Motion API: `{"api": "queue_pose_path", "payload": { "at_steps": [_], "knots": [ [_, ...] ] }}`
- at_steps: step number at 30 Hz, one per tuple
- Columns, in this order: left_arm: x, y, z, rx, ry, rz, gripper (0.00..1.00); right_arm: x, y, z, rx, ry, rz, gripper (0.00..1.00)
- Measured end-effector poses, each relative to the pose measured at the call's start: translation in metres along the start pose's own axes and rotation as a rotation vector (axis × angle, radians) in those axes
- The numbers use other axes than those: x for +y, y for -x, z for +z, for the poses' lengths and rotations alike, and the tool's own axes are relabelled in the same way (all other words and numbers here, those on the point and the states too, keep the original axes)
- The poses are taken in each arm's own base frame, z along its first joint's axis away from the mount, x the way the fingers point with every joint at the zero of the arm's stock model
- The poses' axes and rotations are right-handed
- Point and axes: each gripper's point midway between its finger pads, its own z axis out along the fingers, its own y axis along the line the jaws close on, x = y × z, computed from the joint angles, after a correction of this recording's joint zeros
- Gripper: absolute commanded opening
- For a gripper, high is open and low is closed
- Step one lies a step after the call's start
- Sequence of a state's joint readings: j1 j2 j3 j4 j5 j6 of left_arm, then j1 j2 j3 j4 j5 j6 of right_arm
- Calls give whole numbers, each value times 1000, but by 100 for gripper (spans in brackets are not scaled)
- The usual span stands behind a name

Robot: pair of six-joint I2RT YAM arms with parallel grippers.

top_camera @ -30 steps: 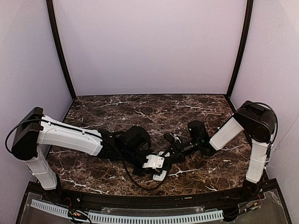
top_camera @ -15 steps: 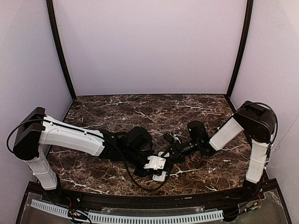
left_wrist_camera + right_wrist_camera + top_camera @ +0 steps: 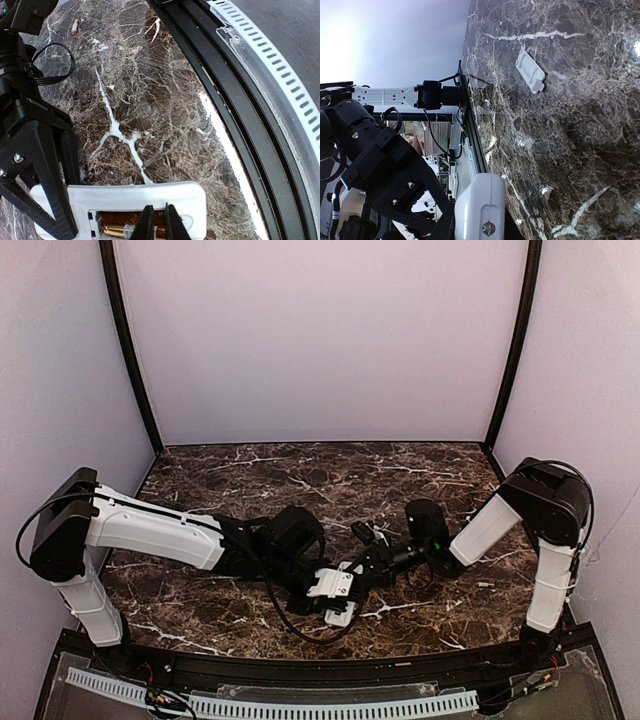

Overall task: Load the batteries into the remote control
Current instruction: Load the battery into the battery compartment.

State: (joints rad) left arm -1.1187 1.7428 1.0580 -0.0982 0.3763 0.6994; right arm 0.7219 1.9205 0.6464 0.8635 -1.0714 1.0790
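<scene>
One battery [image 3: 120,229] is seen lying lengthwise in the open compartment of the remote control [image 3: 150,197]. The remote control is laid back-up on the desk [image 3: 165,100] near its front edge, between the two arms.

The left end effector [image 3: 159,226] is poised directly over that compartment. Its fingertips are pressed nearly together with only a thin gap, and nothing can be made out pinched there. The right end effector [image 3: 354,572] is placed at the other end of the remote control, one dark finger overlapping the white shell in the left wrist view. Whether it is clamped on the shell or merely set against it cannot be told.

A second battery [image 3: 75,26] is seen loose on the desk, well apart from the remote control. The cover piece [image 3: 531,71] is laid flat on the desk, apart from everything else.

The step in hand is judged to be the seating of the first cell under the closed fingertips, so about half of the loading is judged done. Next, the second battery would need to be fetched, turned to the right polarity and laid in the free slot, which calls for a narrow, well-aligned grip.

No brand or writing can be read. Small marks are seen on the seated battery's wrap, but they are too small to make out.
</scene>
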Motion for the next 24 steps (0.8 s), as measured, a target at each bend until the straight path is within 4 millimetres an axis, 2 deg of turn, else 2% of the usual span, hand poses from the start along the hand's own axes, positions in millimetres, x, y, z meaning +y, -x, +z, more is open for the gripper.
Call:
{"api": "queue_pose_path", "payload": {
  "at_steps": [12, 17, 21, 24],
  "knots": [
    [0, 4, -3, -59, -26, -3, 6, 11, -1, 1, -3, 41, -39, 0],
    [13, 9, -10, -104, 36, 26, 5, 22, -17, 7, 55, 87, -11, 0],
    [14, 13, -14, -131, 51, 41, 5, 27, -18, 7, 58, 105, 14, 0],
    [14, 15, -15, -139, 53, 47, 9, 27, -18, 7, 58, 106, 22, 0]
  ]
}}
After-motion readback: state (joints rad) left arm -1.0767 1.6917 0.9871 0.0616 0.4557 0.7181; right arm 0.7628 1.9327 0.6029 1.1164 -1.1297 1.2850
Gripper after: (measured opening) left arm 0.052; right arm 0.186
